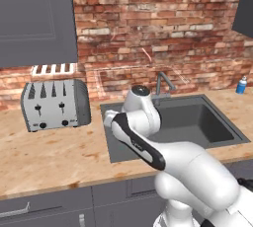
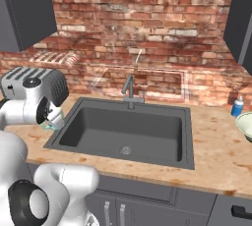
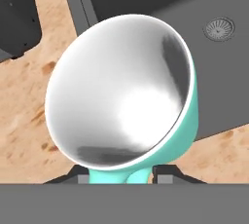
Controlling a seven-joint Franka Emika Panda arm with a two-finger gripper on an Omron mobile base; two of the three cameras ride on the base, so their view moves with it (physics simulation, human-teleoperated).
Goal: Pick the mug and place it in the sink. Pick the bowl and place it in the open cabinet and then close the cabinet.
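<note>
So the whole setup sits on a light, mottled wooden countertop (image 1: 54,157) running along the brick wall, with a big dark grey rectangular sink basin (image 2: 128,131) with a round metal drain sunk into the middle of it and a silver faucet (image 2: 129,90) at its back edge. Left of the basin there's a chunky silver four-slot toaster (image 1: 55,105) parked on the wood. Off to the right you get a small blue bottle with a white cap (image 2: 237,107) near the wall and, just in front of it, a wide cream-white bowl with green markings (image 2: 245,125).
</note>
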